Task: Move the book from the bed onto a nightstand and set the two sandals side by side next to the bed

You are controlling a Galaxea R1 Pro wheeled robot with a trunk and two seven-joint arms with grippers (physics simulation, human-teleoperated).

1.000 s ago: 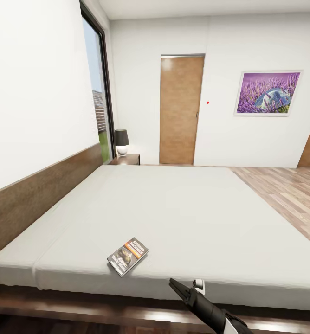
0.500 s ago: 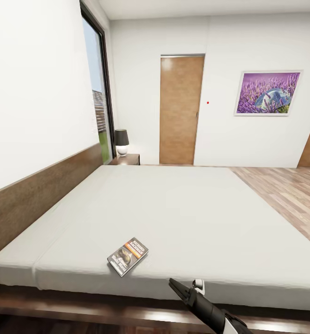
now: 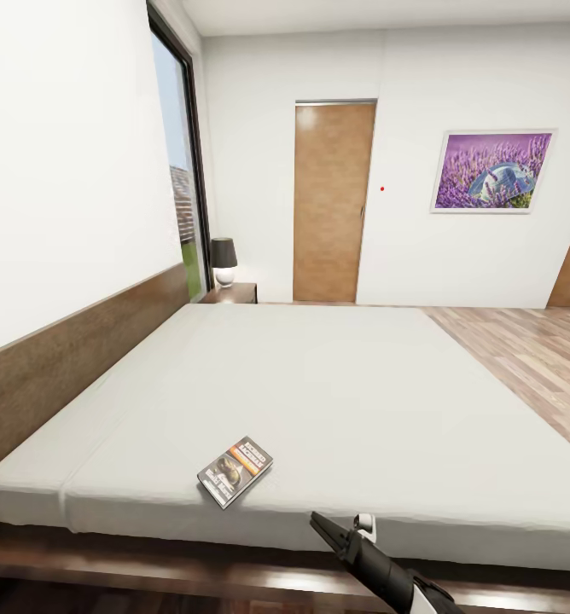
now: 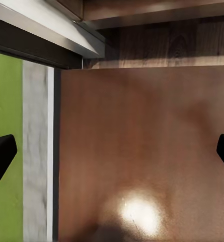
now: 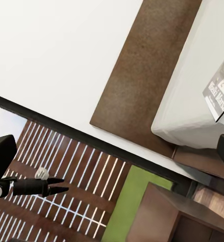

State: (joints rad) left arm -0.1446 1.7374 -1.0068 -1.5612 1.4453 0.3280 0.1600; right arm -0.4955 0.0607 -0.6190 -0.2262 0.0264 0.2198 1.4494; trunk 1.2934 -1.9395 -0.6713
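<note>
The book (image 3: 235, 471), a thin paperback with an orange band, lies flat on the off-white bed (image 3: 319, 392) near its front edge. My right gripper (image 3: 340, 520) hovers open just below that edge, to the right of the book and apart from it. In the right wrist view the book (image 5: 220, 85) shows on the corner of the bed (image 5: 192, 101), and the right gripper (image 5: 112, 154) holds nothing. A nightstand (image 3: 231, 292) stands at the bed's far corner. My left gripper (image 4: 112, 156) is open over a glossy reddish-brown wooden top (image 4: 142, 151). The sandals are out of view.
A black-shaded lamp (image 3: 223, 260) sits on the far nightstand beside a tall window (image 3: 183, 170). The brown headboard (image 3: 72, 358) runs along the left wall. A wooden door (image 3: 332, 200) and wood floor (image 3: 532, 358) lie beyond the bed. Another dark cabinet (image 5: 162, 212) shows below the bed corner.
</note>
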